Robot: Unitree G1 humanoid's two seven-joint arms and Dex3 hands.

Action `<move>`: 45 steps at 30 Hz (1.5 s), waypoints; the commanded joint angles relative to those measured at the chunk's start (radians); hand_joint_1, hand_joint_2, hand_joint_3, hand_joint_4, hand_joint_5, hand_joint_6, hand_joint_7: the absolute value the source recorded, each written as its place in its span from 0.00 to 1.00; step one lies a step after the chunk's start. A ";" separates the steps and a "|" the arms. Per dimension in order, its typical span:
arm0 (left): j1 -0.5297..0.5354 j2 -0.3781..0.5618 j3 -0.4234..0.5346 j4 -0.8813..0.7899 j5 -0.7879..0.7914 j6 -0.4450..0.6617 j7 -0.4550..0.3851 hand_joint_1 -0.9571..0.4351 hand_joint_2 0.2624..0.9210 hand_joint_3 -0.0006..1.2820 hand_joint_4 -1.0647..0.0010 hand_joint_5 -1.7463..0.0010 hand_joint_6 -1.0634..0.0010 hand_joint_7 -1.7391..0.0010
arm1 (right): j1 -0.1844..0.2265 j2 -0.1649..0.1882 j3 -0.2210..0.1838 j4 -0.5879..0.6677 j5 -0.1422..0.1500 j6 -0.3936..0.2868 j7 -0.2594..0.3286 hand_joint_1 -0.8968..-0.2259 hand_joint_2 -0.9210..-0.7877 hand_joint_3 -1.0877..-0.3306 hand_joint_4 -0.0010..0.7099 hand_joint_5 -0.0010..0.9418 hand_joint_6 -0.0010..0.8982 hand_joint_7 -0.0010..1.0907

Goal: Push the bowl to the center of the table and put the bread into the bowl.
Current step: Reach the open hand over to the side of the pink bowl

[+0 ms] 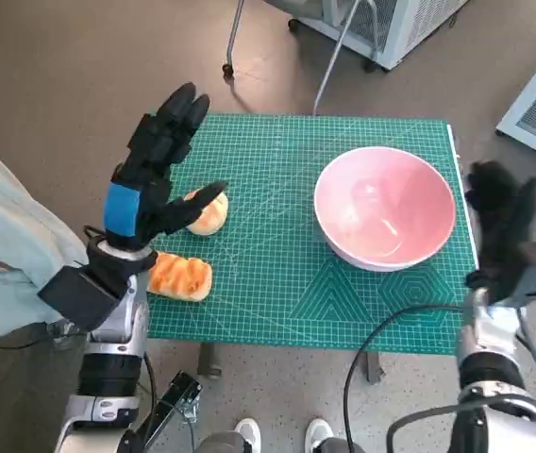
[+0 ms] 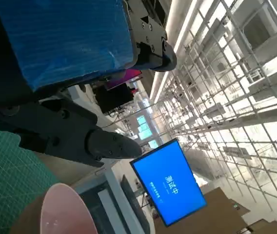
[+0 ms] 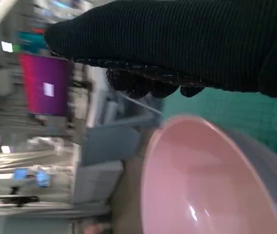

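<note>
- The left robot hand (image 1: 155, 175) is raised above the left part of the table, fingers spread wide and holding nothing; its thumb reaches toward the round bread roll (image 1: 208, 213) below it.
- The right robot hand (image 1: 502, 222) stands just past the table's right edge, beside the bowl and apart from it in the head view. Its gloved fingers point forward, about level; whether they are spread or curled I cannot tell.
- The bowl (image 1: 385, 207), pink inside, sits upright on the right half of the green cutting mat (image 1: 287, 274), close to the right edge.
- A second, flatter golden piece of bread (image 1: 181, 277) lies near the mat's front left corner, just beside the left forearm (image 1: 108, 302).
- In the right wrist view the bowl's rim (image 3: 197, 170) fills the frame below the glove (image 3: 177, 44).
- In the left wrist view, a bright blue screen (image 2: 170, 187) stands in the room beyond the black fingers (image 2: 104, 144).
- A person's pale sleeve (image 1: 4, 245) shows at the left of the table.
</note>
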 commanded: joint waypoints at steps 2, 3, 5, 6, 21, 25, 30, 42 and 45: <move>0.024 0.014 0.006 -0.017 -0.007 0.002 -0.008 0.44 1.00 0.11 0.69 1.00 0.70 0.87 | -0.025 0.053 -0.018 0.025 0.021 0.069 -0.007 0.53 0.00 0.34 0.35 0.02 0.11 0.53; 0.025 0.015 0.007 -0.020 -0.006 0.004 -0.008 0.44 1.00 0.11 0.69 1.00 0.70 0.87 | -0.032 0.062 -0.025 0.027 0.029 0.079 -0.003 0.51 0.00 0.35 0.35 0.02 0.12 0.53; 0.028 0.018 0.008 -0.025 -0.006 0.007 -0.008 0.44 1.00 0.11 0.69 1.00 0.69 0.88 | -0.045 0.078 -0.034 0.030 0.039 0.095 0.000 0.50 0.00 0.36 0.36 0.02 0.13 0.53; 0.029 0.019 0.009 -0.027 -0.007 0.008 -0.009 0.44 1.00 0.11 0.69 1.00 0.69 0.88 | -0.051 0.084 -0.038 0.030 0.041 0.101 0.001 0.50 0.00 0.37 0.36 0.02 0.14 0.53; 0.055 0.049 0.021 -0.037 -0.015 0.010 -0.022 0.44 1.00 0.11 0.69 1.00 0.65 0.92 | -0.130 0.164 -0.084 0.043 0.067 0.152 0.006 0.51 0.00 0.33 0.37 0.01 0.16 0.51; 0.060 0.055 0.024 -0.035 -0.014 0.006 -0.024 0.45 1.00 0.11 0.69 1.00 0.65 0.93 | -0.149 0.186 -0.099 0.045 0.077 0.158 0.004 0.51 0.00 0.34 0.37 0.01 0.17 0.52; 0.069 0.058 0.025 -0.041 -0.008 0.003 -0.021 0.45 1.00 0.11 0.69 1.00 0.64 0.93 | -0.170 0.214 -0.115 0.049 0.083 0.167 -0.002 0.53 0.00 0.36 0.37 0.01 0.18 0.53; 0.093 0.067 0.026 -0.071 -0.003 0.015 -0.015 0.45 1.00 0.11 0.69 1.00 0.63 0.94 | -0.218 0.267 -0.124 0.055 0.077 0.208 -0.032 0.47 0.00 0.39 0.39 0.01 0.21 0.55; 0.105 0.069 0.028 -0.083 -0.008 0.020 -0.016 0.45 1.00 0.11 0.69 1.00 0.63 0.95 | -0.229 0.269 -0.125 0.056 0.077 0.221 -0.035 0.47 0.00 0.39 0.40 0.02 0.23 0.56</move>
